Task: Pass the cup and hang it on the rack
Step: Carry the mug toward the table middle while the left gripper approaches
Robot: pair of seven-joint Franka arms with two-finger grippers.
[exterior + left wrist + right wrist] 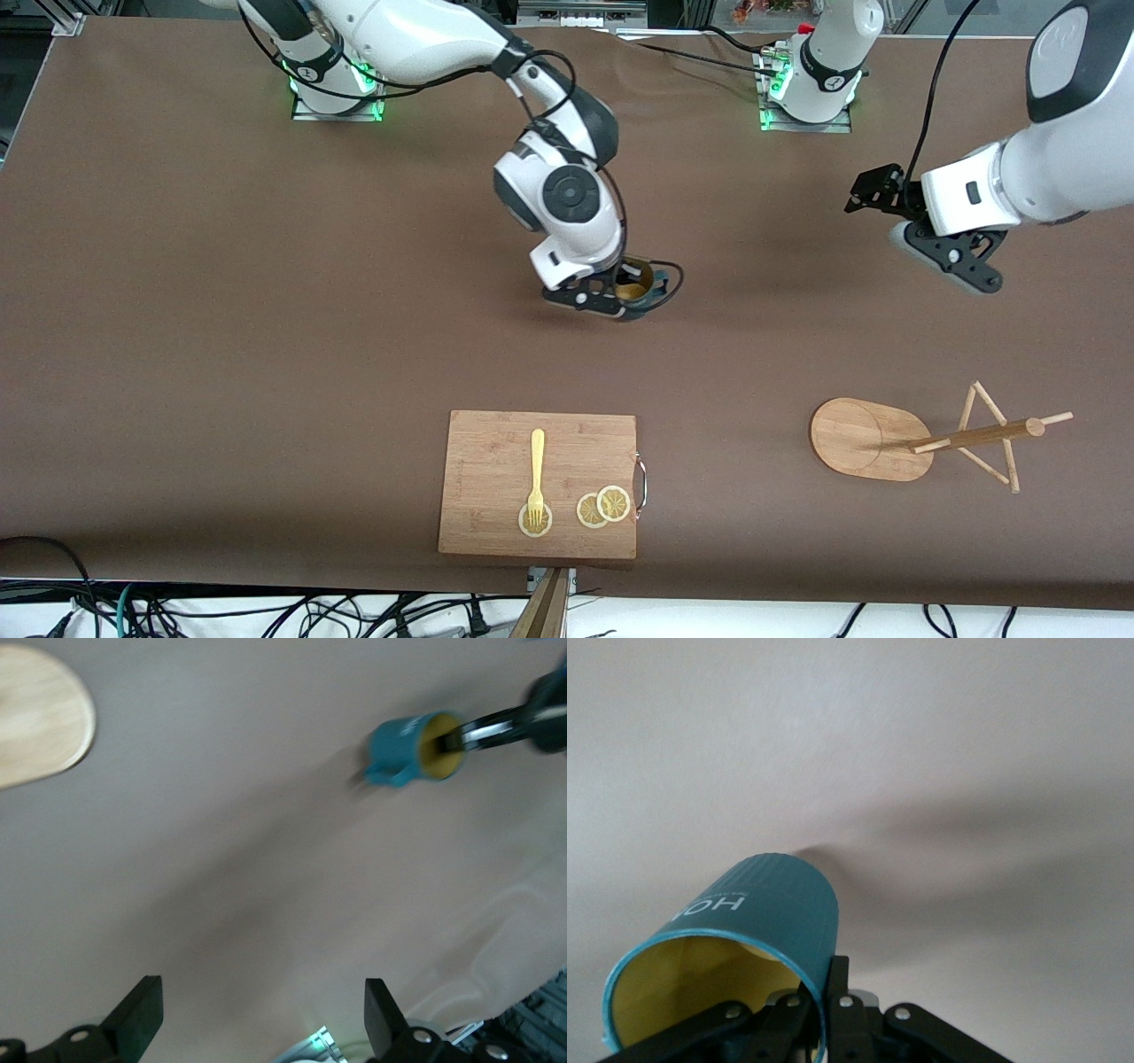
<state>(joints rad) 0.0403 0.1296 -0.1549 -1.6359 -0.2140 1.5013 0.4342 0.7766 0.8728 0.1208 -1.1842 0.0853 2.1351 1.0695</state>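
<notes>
The teal ribbed cup (634, 285) with its yellowish inside is held by my right gripper (620, 297) over the middle of the table. One finger is inside the rim and one outside, as the right wrist view shows on the cup (753, 921) and gripper (828, 979). My left gripper (881, 220) is open and empty, in the air toward the left arm's end. Its wrist view shows its open fingers (264, 992), the cup (412, 749) and the rack's base (40, 713). The wooden rack (974, 436) stands on its oval base (864, 439) nearer the front camera.
A rectangular wooden cutting board (496, 478) lies near the table's front edge with a yellow fork (537, 474) and lemon slices (602, 507) on it. Cables hang along the front edge.
</notes>
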